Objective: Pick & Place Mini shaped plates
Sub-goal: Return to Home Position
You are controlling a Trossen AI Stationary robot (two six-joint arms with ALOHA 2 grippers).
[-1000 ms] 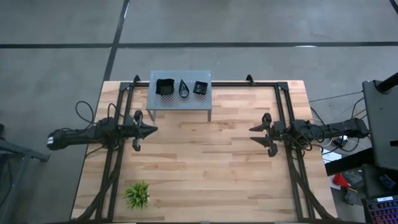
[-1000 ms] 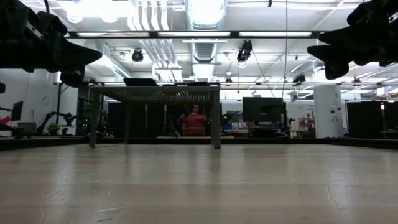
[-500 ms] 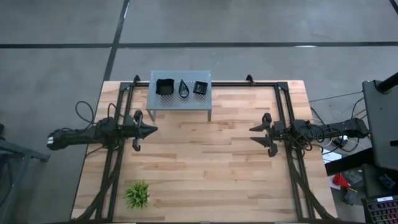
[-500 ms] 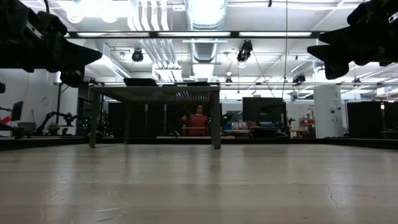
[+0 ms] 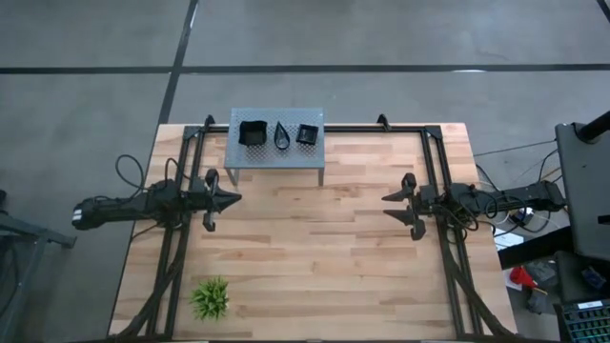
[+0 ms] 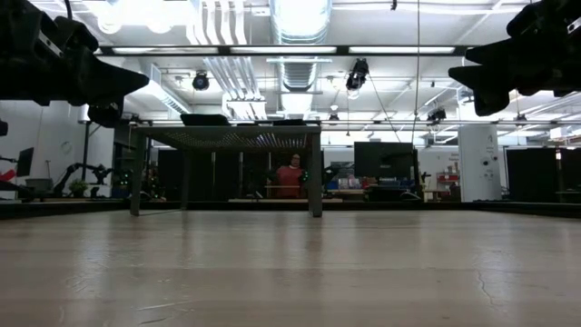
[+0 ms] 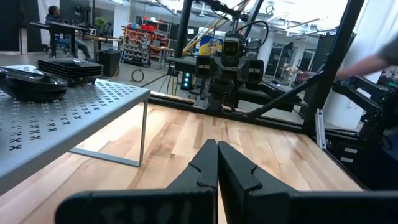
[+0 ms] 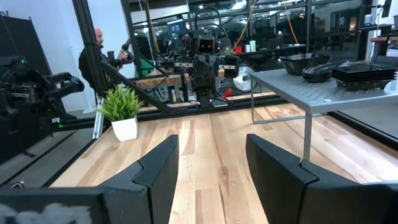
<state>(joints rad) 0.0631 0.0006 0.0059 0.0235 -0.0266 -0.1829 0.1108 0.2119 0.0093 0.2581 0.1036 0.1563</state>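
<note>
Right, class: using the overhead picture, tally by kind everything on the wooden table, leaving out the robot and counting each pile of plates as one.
Piles of small glossy black plates: 3 (large square, teardrop, small square)
Grey perforated metal shelf: 1
Spiky green potted plant: 1
Total: 5

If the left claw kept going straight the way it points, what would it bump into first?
Probably the right claw, facing it across the table; the left claw seems to pass beside the shelf, though depth is unclear.
</note>
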